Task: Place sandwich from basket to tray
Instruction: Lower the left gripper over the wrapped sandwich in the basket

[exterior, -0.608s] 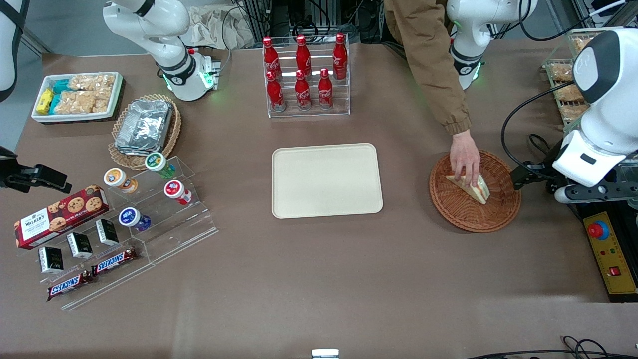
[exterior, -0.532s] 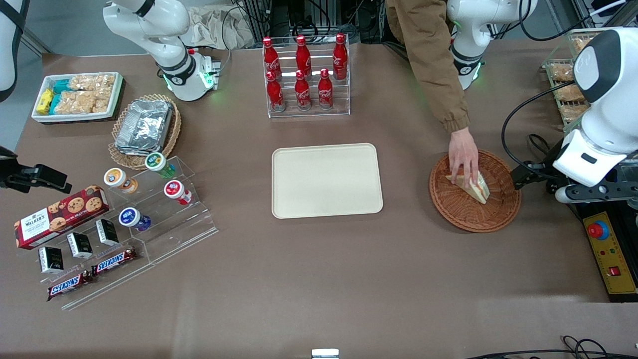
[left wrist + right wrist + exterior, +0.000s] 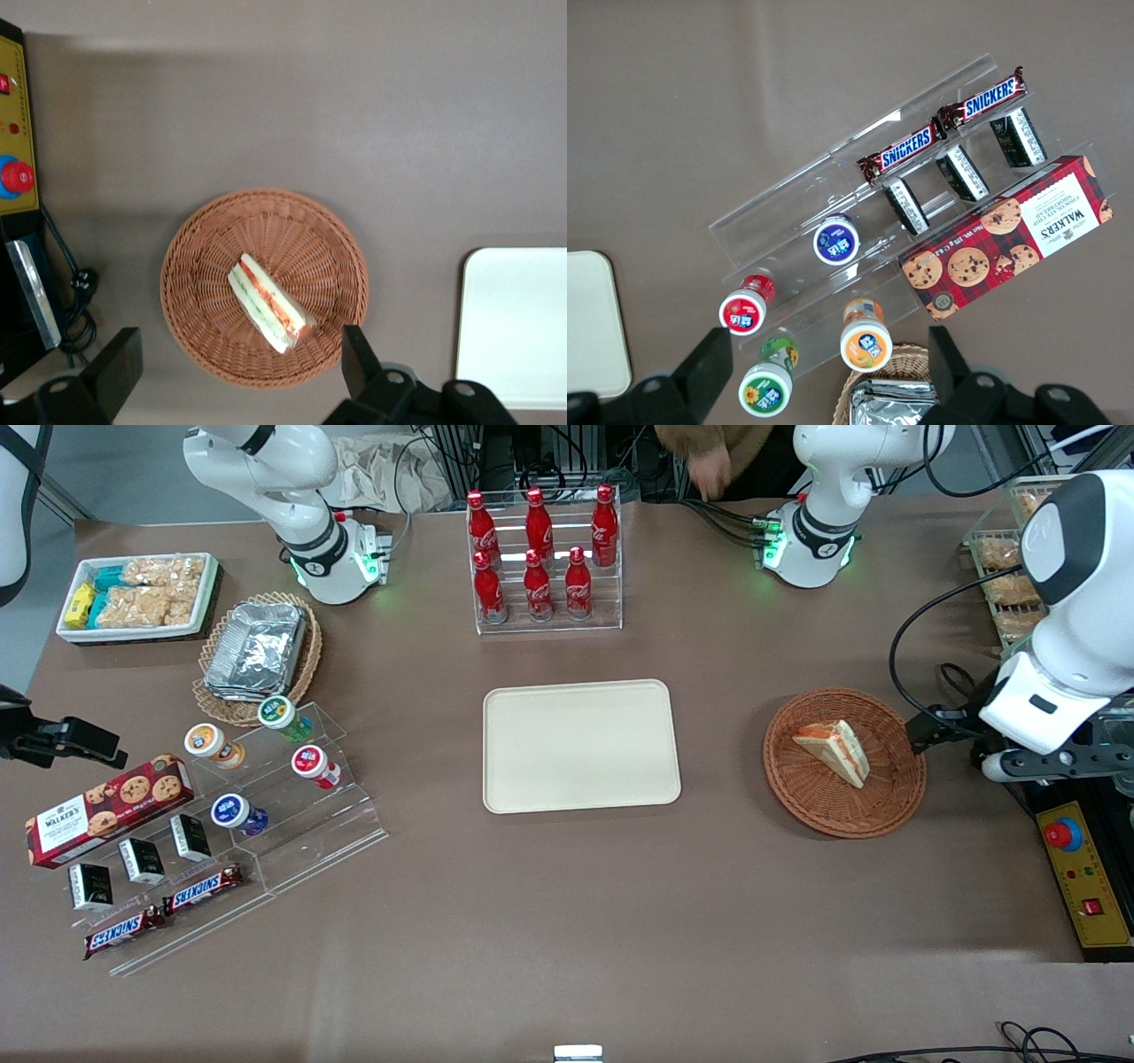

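Sandwich [image 3: 833,750] lies inside the woven basket [image 3: 802,799] at right of the front frame. Gripper [image 3: 239,376], fingers spread and empty, hovers above it; tray [image 3: 580,746] sits at centre.

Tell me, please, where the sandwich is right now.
The sandwich lies in the basket, toward the working arm's end of the table, beside the tray. The open gripper hovers above the basket's edge.
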